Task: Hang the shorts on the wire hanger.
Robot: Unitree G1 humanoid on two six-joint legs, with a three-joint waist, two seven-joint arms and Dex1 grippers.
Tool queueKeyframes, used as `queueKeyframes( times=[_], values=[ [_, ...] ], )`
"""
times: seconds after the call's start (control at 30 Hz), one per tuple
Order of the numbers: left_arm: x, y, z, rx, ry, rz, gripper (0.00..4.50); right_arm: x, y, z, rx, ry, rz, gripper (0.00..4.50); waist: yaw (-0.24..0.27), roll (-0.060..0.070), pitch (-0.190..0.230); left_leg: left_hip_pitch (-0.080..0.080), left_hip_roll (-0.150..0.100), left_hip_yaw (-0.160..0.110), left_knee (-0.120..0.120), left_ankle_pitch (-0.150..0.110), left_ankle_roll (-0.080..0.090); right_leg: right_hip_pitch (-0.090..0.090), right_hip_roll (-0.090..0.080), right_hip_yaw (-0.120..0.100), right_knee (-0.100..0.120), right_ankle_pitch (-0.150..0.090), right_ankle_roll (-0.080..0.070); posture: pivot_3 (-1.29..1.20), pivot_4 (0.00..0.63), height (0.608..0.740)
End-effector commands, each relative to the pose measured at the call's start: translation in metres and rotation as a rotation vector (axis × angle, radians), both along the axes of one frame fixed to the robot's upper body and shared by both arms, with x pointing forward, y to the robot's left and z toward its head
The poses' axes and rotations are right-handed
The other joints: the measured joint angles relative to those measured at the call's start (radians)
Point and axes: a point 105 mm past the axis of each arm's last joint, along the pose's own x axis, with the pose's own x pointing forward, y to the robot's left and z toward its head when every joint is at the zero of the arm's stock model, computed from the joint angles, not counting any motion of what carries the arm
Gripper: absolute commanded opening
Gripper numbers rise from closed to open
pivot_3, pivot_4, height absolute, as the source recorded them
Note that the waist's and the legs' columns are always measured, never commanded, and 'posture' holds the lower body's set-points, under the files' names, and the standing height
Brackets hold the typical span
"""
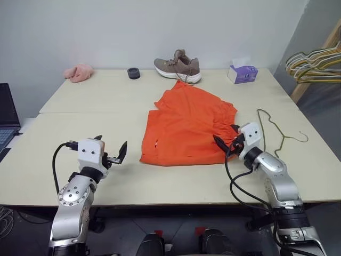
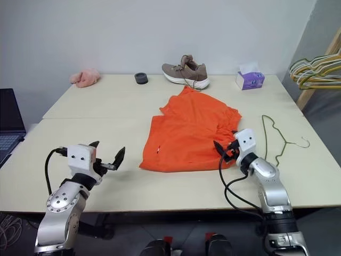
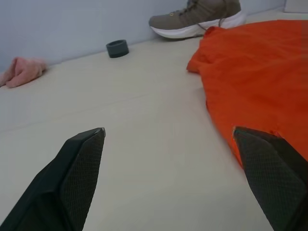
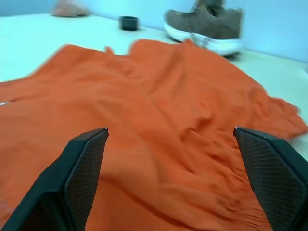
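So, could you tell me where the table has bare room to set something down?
Bare: the wide stretch between the pink cloth and the shorts, and the near edge. Crowded: the far edge around the shoe, and beside the wire hanger.

Laptop (image 1: 7, 118) cut off at edge

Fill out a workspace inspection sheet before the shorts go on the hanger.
Surface: pale table, two tops butted together.
Job's things: orange shorts spread flat mid-table; wire hanger flat on the table to their right, apart from them.
Clutter: brown shoe, dark ring, pink cloth, tissue box along the far edge.
Grippers: left gripper open over bare table; right gripper open at the shorts' right edge.
Cables: black cables loop off both wrists.
Surroundings: laptop at left; bunched hangers at right.
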Motion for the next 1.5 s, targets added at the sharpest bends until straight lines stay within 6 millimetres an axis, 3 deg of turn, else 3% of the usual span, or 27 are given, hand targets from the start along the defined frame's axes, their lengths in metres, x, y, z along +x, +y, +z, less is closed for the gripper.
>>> queueKeyframes(
  times=[0.03, 0.17, 0.3, 0.53, 0.7, 0.8, 0.93, 1.2, 1.33, 1.4, 1.5],
  values=[
    [0.000, -0.029, 0.000, 0.105, 0.048, -0.245, 4.50, -0.028, 0.026, 0.017, -0.020, 0.000, 0.261, 4.45, -0.002, 0.000, 0.000, 0.000, 0.000, 0.000, 0.000, 0.000, 0.000, 0.000, 0.000, 0.000, 0.000, 0.000, -0.001, -0.08, 0.072, 0.740],
    [-0.003, -0.044, -0.011, 0.209, 0.148, -0.461, 4.50, -0.052, 0.033, 0.017, -0.114, 0.058, 0.446, 4.45, -0.012, -0.001, 0.001, 0.000, 0.000, 0.001, 0.000, 0.000, 0.000, -0.001, 0.000, 0.001, 0.000, -0.001, -0.002, -0.09, 0.073, 0.740],
    [0.014, -0.039, -0.013, 0.333, 0.161, -0.523, 4.50, -0.065, 0.033, 0.019, -0.177, 0.097, 0.542, 4.45, -0.026, -0.003, 0.002, 0.000, 0.000, 0.001, 0.000, 0.000, 0.000, -0.002, 0.000, 0.000, 0.000, -0.001, -0.002, -0.10, 0.075, 0.740],
    [0.026, -0.049, -0.041, 0.438, 0.275, -0.671, 4.50, -0.069, 0.031, 0.021, -0.234, 0.085, 0.559, 4.45, -0.041, -0.004, 0.003, -0.004, 0.000, 0.003, 0.000, 0.000, 0.000, -0.006, 0.000, 0.002, 0.000, 0.002, 0.004, -0.13, 0.073, 0.740],
    [0.023, -0.062, -0.053, 0.464, 0.318, -0.789, 4.50, -0.070, 0.023, 0.020, -0.292, 0.074, 0.542, 4.45, -0.051, -0.005, 0.002, -0.006, 0.001, 0.003, 0.000, 0.000, 0.000, -0.007, 0.001, 0.002, 0.000, 0.003, 0.005, -0.17, 0.067, 0.740],
    [0.027, -0.061, -0.058, 0.502, 0.320, -0.788, 3.91, -0.066, 0.018, 0.014, -0.369, 0.054, 0.524, 4.50, -0.053, -0.005, 0.002, -0.006, 0.000, 0.003, 0.002, 0.000, 0.000, -0.007, 0.000, 0.002, 0.000, 0.003, 0.006, -0.18, 0.065, 0.740],
    [0.024, -0.061, -0.062, 0.506, 0.339, -0.821, 2.69, -0.064, 0.016, 0.010, -0.411, 0.037, 0.540, 4.50, -0.063, -0.005, 0.001, -0.004, 0.000, 0.003, 0.003, 0.000, 0.000, -0.005, 0.000, 0.002, 0.000, 0.004, 0.007, -0.19, 0.065, 0.740],
    [0.032, -0.055, -0.044, 0.497, 0.284, -0.807, 0.17, -0.016, 0.002, -0.031, -0.769, -0.033, 0.531, 4.50, -0.105, -0.005, 0.002, -0.002, 0.000, 0.004, 0.013, 0.000, 0.000, 0.000, 0.000, 0.005, 0.000, 0.005, 0.005, -0.18, 0.063, 0.740],
    [0.027, -0.054, -0.039, 0.485, 0.285, -0.832, 0.01, 0.005, 0.002, -0.038, -0.829, -0.047, 0.522, 4.32, -0.124, -0.005, 0.001, -0.001, 0.000, 0.004, 0.013, 0.000, 0.000, 0.001, 0.000, 0.006, 0.001, 0.008, 0.009, -0.17, 0.064, 0.740],
    [0.022, -0.054, -0.038, 0.480, 0.298, -0.850, 0.00, 0.013, 0.003, -0.036, -0.833, -0.057, 0.519, 3.91, -0.135, -0.005, 0.001, -0.001, 0.000, 0.004, 0.013, 0.000, 0.000, 0.001, 0.001, 0.006, 0.001, 0.010, 0.011, -0.17, 0.063, 0.740],
    [0.013, -0.050, -0.039, 0.491, 0.327, -0.877, 0.00, 0.026, 0.002, -0.032, -0.854, -0.077, 0.494, 2.87, -0.139, -0.005, 0.002, -0.001, 0.000, 0.005, 0.012, 0.000, 0.000, 0.001, 0.001, 0.007, 0.001, 0.010, 0.011, -0.16, 0.064, 0.740]
  ],
)
